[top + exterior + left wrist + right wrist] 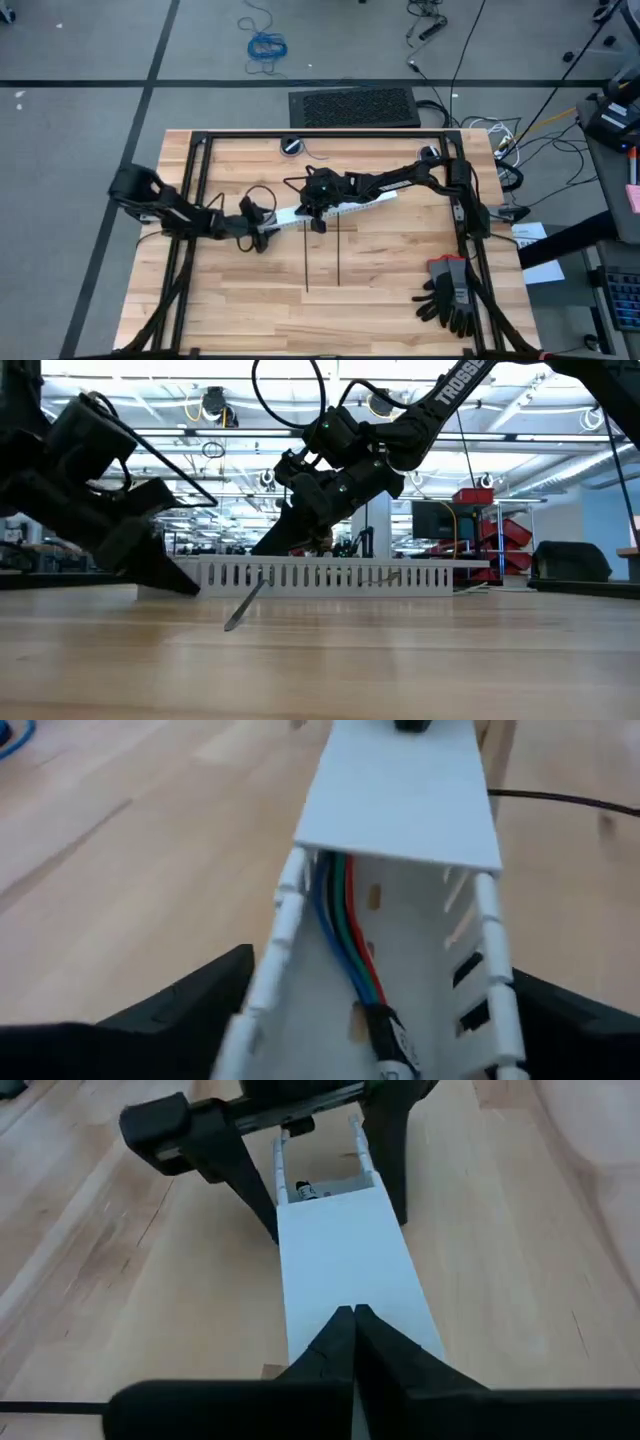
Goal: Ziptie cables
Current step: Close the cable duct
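Observation:
A white slotted channel lies slantwise on the wooden table. The cables, thin blue, green and red wires with a dark plug, lie inside its open end. A flat white cover sits on top of the channel. My left gripper is at the channel's left end, its fingers around it. My right gripper is shut, its tips on the cover near the channel's middle. Two dark zipties stick out of the channel's side slots, side by side, towards the front edge. My left gripper has the channel's open left end between its two fingers, one against each slotted side wall. It slants down from the table's left, along the channel. The channel rests on the table. My right gripper presses its shut fingertips on the cover's flat top, slanting down from the table's right. The cover lies on the channel.
A pair of black, grey and red gloves lies at the front right of the table. A black frame runs along the table's far and side edges. Bare wood lies in front of the zipties.

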